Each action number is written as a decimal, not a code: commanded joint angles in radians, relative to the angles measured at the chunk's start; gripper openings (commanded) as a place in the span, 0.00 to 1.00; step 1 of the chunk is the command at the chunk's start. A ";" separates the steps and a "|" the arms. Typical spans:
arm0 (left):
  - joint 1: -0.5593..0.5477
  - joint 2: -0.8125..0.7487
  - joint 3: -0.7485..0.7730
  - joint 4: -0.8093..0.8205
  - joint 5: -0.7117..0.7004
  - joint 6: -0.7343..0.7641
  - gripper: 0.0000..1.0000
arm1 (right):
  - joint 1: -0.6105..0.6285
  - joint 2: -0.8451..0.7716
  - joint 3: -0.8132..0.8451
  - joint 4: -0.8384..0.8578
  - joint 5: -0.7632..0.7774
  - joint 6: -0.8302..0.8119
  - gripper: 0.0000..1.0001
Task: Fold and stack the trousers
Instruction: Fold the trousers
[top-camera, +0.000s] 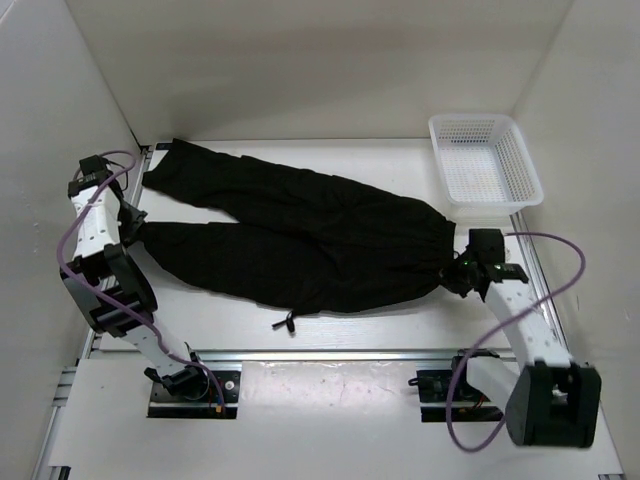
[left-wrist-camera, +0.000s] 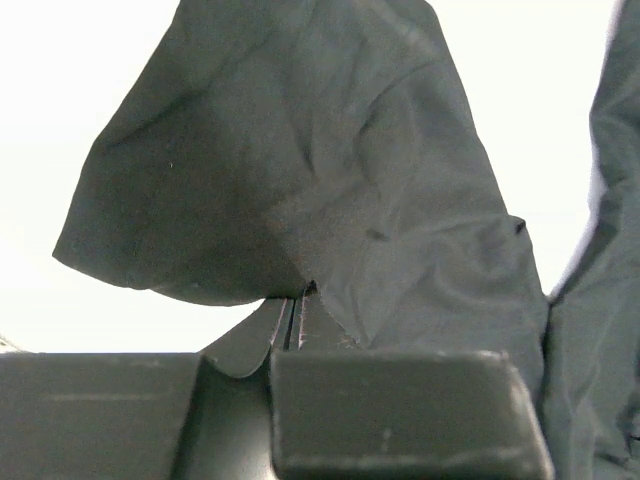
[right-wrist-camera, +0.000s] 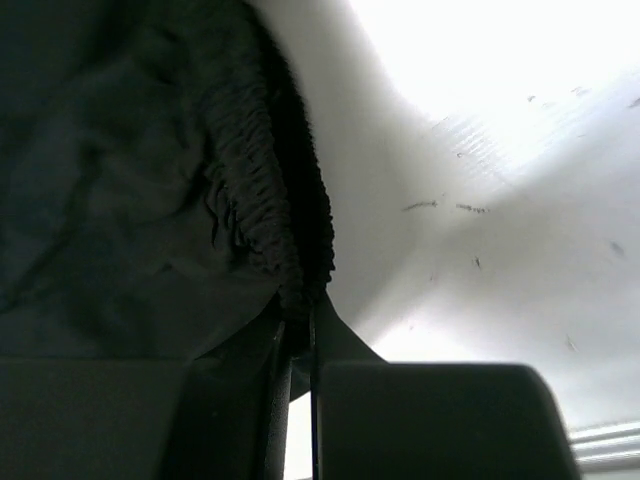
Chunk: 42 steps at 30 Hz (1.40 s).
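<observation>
The left end effector (left-wrist-camera: 293, 312) is clenched on a fold of cloth at the hem end of the nearer leg of the black soft-cloth long trousers (top-camera: 300, 235). Its two fingers are pressed together and the fabric bunches just above them. The right end effector (right-wrist-camera: 300, 318) is clamped on the gathered, ribbed waistband, the jaws almost touching with the band pinched between them. The trousers lie spread flat across the white worktop (top-camera: 380, 325), with the waist at the right and the two legs running out to the left. The farther leg angles toward the back left corner and the nearer leg ends by the left arm; a strip of bare worktop shows between the legs near their hems. A small black cord (top-camera: 287, 323) pokes out from the near edge of the cloth onto the worktop. A white rectangular plastic mesh basket (top-camera: 485, 160) sits at the back right, near the waist.
</observation>
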<state>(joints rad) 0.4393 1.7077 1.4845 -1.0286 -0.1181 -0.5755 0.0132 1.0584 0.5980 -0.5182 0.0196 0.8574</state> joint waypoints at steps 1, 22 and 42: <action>-0.001 -0.071 0.063 -0.025 0.005 0.009 0.10 | -0.004 -0.165 0.095 -0.228 0.101 -0.064 0.00; -0.062 -0.122 0.232 -0.065 0.054 0.117 0.10 | 0.018 -0.361 0.356 -0.715 0.307 0.092 0.00; -0.315 0.717 1.291 0.105 0.110 0.115 0.12 | -0.205 0.205 0.407 -0.211 0.302 -0.123 0.05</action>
<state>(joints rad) 0.1074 2.4294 2.6598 -1.0683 -0.0227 -0.4335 -0.1165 1.1866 0.9371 -0.8948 0.3630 0.8516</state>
